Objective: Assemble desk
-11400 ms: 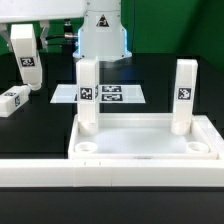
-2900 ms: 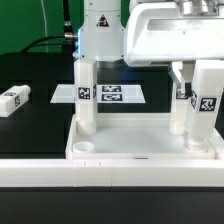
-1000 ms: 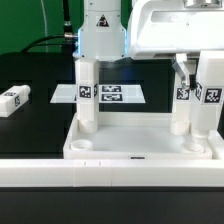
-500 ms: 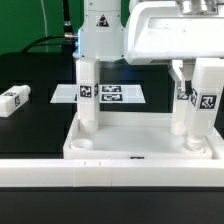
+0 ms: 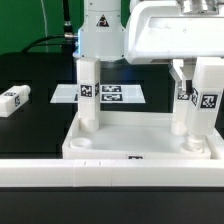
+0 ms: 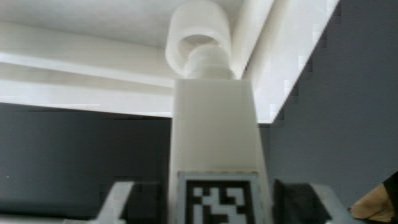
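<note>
The desk tabletop (image 5: pixel 140 150) lies rim up near the front, with two white legs standing in its rear corner sockets, one (image 5: pixel 87 95) on the exterior view's left and one (image 5: pixel 181 100) on its right. My gripper (image 5: pixel 200 78) is shut on a third tagged leg (image 5: pixel 206 110), held upright with its lower end at the front right corner socket. In the wrist view this leg (image 6: pixel 221 130) runs from between my fingers (image 6: pixel 128 203) to its round tip at the white tabletop (image 6: pixel 89 50). A fourth leg (image 5: pixel 12 100) lies loose on the black table at the far left.
The marker board (image 5: pixel 112 94) lies flat behind the tabletop, in front of the arm's base (image 5: pixel 100 35). A long white bar (image 5: pixel 110 180) spans the foreground just ahead of the tabletop.
The held leg has been carried far across from left to right, and sits slightly lower. The left standing leg has shifted slightly back with the tabletop; the other two legs have not moved.
</note>
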### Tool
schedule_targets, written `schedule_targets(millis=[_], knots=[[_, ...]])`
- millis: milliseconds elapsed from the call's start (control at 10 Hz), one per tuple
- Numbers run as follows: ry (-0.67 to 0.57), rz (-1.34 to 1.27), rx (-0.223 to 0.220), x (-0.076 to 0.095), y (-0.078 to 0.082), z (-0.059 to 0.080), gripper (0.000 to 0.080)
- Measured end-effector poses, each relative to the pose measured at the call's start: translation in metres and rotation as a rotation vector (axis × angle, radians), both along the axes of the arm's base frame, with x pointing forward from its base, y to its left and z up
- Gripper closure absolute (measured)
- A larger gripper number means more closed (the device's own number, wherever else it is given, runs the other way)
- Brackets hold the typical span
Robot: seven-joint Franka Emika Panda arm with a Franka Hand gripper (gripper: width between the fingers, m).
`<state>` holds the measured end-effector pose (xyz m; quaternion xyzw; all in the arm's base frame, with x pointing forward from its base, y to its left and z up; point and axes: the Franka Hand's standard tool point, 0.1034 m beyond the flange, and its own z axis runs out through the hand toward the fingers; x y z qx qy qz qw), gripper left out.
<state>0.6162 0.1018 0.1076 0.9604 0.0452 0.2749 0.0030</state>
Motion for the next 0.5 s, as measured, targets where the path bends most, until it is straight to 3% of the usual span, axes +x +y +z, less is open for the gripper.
schedule_targets(millis=[500], knots=[[-0.029,0.005,-0.003,0.0033,0.0016,0.0022,0.0514]])
